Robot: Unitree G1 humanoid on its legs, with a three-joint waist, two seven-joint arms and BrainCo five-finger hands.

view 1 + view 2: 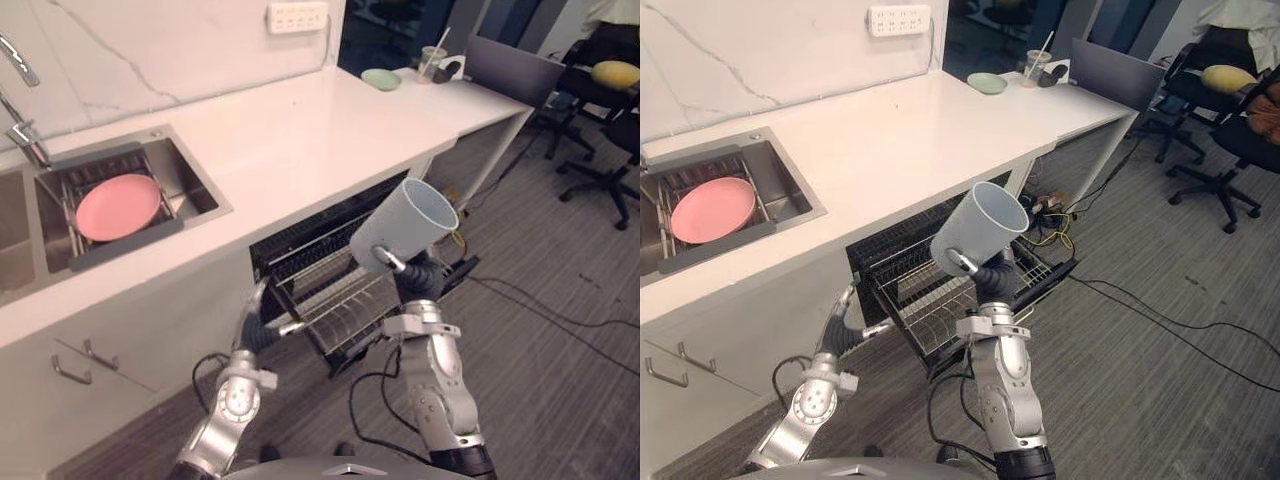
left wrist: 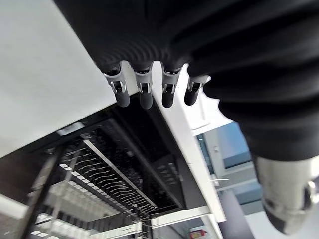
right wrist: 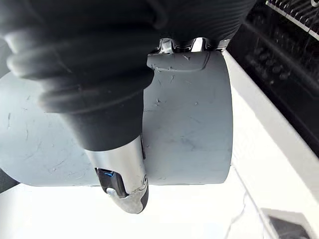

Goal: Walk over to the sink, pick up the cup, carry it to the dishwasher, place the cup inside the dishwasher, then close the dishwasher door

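Cup (image 1: 408, 228), pale grey-blue, plain, scuffed wall, tilted mouth-up above the dishwasher (image 1: 300, 240) and its pulled-out wire rack (image 1: 330, 300), right hand (image 1: 408, 270) clamped on its base end, most fingers hidden behind it; left hand (image 1: 258, 322), fingers loosely straight, empty, just beside that rack.

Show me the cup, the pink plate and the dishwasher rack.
cup (image 1: 398, 230): left eye view, its side wall.
pink plate (image 1: 118, 206): left eye view, its middle.
dishwasher rack (image 1: 335, 298): left eye view, its wire bars.
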